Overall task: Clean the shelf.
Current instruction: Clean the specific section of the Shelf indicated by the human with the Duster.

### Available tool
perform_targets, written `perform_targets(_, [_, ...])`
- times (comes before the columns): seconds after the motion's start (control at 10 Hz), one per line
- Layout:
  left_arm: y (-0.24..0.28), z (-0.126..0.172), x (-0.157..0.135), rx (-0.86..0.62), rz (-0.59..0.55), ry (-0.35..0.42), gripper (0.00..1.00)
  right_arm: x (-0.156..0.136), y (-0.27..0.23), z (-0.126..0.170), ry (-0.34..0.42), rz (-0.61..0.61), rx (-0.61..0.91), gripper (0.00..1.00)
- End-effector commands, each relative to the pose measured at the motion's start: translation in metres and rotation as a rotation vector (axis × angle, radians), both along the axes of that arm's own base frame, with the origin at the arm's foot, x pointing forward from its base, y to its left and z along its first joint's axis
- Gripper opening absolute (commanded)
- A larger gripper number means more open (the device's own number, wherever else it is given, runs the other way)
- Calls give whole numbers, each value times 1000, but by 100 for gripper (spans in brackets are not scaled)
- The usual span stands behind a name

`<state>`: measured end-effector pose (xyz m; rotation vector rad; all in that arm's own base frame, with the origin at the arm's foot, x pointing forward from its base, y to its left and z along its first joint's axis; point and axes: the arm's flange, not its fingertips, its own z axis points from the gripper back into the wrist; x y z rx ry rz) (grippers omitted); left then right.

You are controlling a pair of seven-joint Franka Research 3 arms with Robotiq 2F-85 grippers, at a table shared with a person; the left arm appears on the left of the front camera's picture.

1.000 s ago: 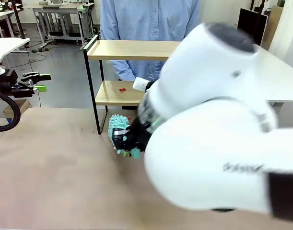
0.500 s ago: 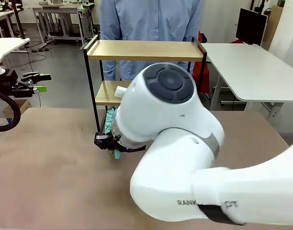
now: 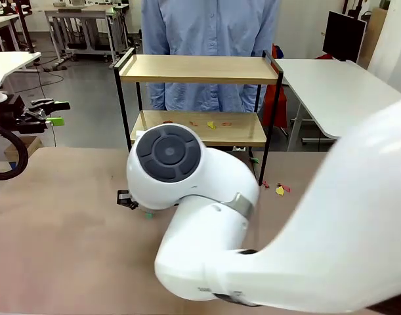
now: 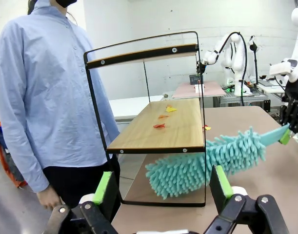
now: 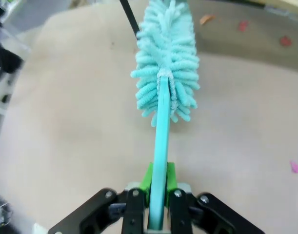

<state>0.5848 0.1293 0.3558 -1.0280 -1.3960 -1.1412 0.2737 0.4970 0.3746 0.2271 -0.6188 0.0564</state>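
Shelf (image 3: pixel 193 69) stands on the brown table (image 3: pixel 56 230) at its far edge, upright, both boards level; a person (image 3: pixel 207 39) in a blue shirt stands just behind the shelf.

Lower board carries small red and yellow scraps (image 3: pixel 210 124); more scraps (image 3: pixel 279 190) lie on the table just beside the shelf's right front leg.

Right gripper (image 5: pixel 158 195) is closed tight on the handle of a teal duster (image 5: pixel 166 73), green pads pressed to both sides of the handle; the fluffy head points at the shelf's left front leg.

From the left wrist view the duster (image 4: pixel 207 163) sits at the shelf's (image 4: pixel 163 126) open end, head just below the lower board's edge; contact with the frame cannot be told.

Left gripper (image 3: pixel 52 113) hangs well apart from the shelf, off its left side; jaws spread wide, nothing between them.
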Motion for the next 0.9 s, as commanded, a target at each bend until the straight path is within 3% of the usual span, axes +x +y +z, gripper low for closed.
perform_targets(0.0, [1,3,0,2,1,-8,100,33,42,-22,10,-43,18,12])
perform_targets(0.2, [1,3,0,2,1,-8,100,27,36,-19,120,-17,-9,12])
perform_targets(0.3, [1,3,0,2,1,-8,100,11,15,-19,20,-26,-5,12])
perform_targets(0.4, [1,3,0,2,1,-8,100,11,15,-19,20,-26,-5,12])
perform_targets(0.5, [1,3,0,2,1,-8,100,14,19,-22,61,-36,1,12])
perform_targets(0.6, [1,3,0,2,1,-8,100,25,-4,-18,124,-58,0,12])
perform_targets(0.8, [1,3,0,2,1,-8,100,44,-66,-13,181,-125,51,12])
